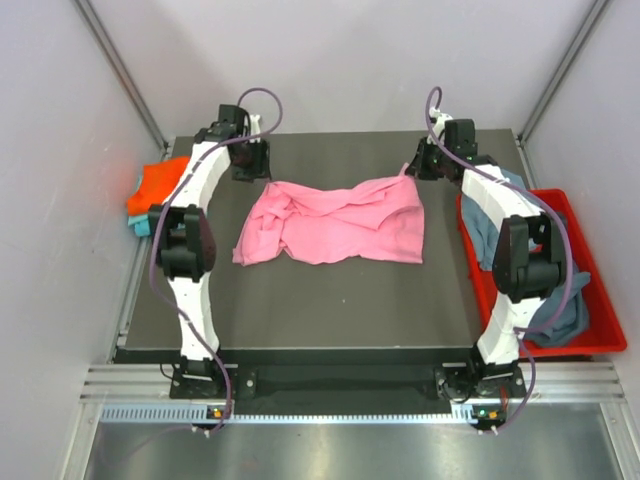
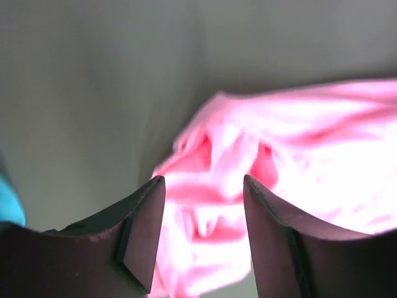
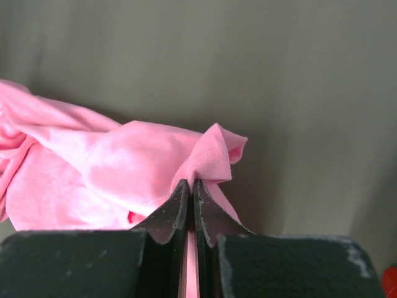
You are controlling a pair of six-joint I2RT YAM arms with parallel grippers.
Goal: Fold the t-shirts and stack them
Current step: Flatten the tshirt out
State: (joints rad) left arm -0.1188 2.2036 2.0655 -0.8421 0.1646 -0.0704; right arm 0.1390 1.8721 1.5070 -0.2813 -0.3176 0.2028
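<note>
Broadly, the dark table takes up the middle of the top view. The pink t-shirt lies on its far half. It is rumpled and only partly spread, and its long axis runs left to right. Its left end bunches toward the near side, and its right end reaches toward the far right.

The red bin sits just off the table's right edge, with a grey-blue t-shirt heaped inside it. Off the left edge lies an orange t-shirt, with a teal t-shirt showing at its near side.

The left gripper is at the shirt's far left corner. In its wrist view its jaws stand apart. The pink t-shirt shows in the gap and beyond it, and nothing is pinched.

The right gripper is at the far right corner. Its jaws are pressed together on a small peak of the pink t-shirt, pinching a hemmed edge that stands up above the fingertips.
</note>
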